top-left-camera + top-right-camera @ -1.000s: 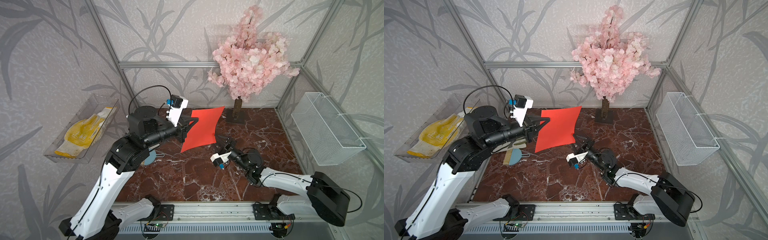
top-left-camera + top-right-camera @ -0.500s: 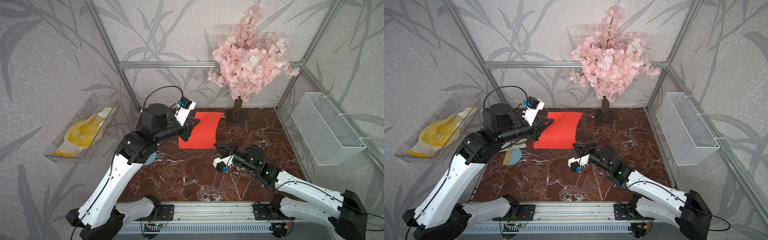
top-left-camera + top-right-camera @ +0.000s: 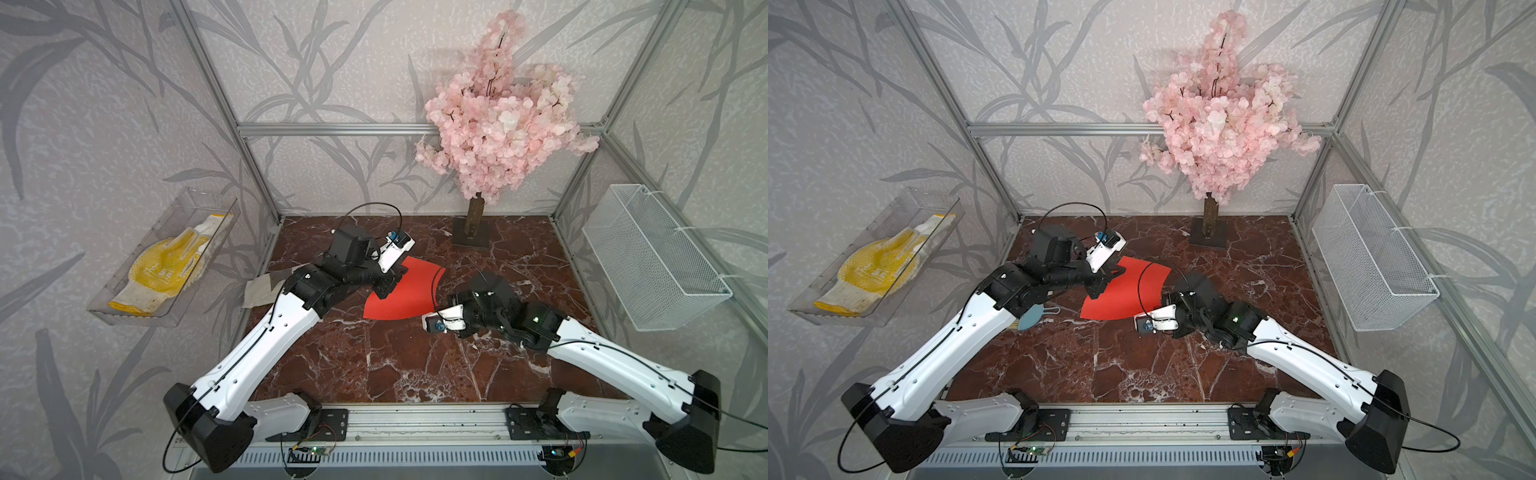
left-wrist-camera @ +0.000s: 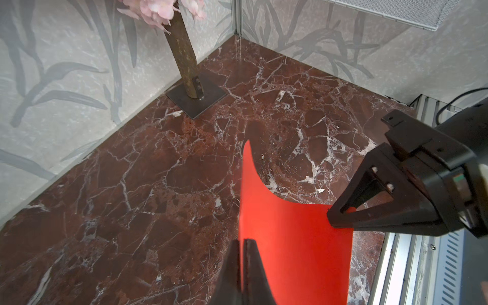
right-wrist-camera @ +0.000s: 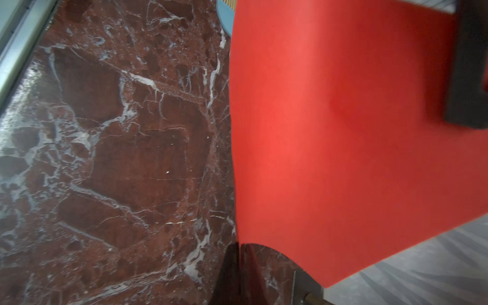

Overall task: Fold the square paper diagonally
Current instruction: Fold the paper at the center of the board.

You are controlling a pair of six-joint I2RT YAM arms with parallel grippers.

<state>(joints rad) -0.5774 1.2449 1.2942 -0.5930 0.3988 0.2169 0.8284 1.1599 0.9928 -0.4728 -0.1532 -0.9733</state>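
The square paper (image 3: 405,293) (image 3: 1121,293) is a bright red-orange sheet, curved and held low over the marble table (image 3: 395,357) between both arms. My left gripper (image 4: 241,241) is shut on its edge, seen in both top views at the sheet's left side (image 3: 388,286) (image 3: 1100,286). My right gripper (image 5: 239,247) is shut on a corner of the paper (image 5: 343,132), at the sheet's near right corner (image 3: 434,311). In the left wrist view the right gripper (image 4: 335,219) pinches the paper (image 4: 290,237).
A pink blossom tree (image 3: 498,112) stands on a metal base (image 3: 469,239) at the back. A white wire basket (image 3: 652,257) hangs on the right wall. A clear tray (image 3: 124,307) with a yellow glove (image 3: 166,266) hangs left. A blue tool (image 3: 1027,320) lies under the left arm.
The left arm brought the paper down from hanging upright to low over the table. The right gripper moved to the sheet's near corner and shut on it.
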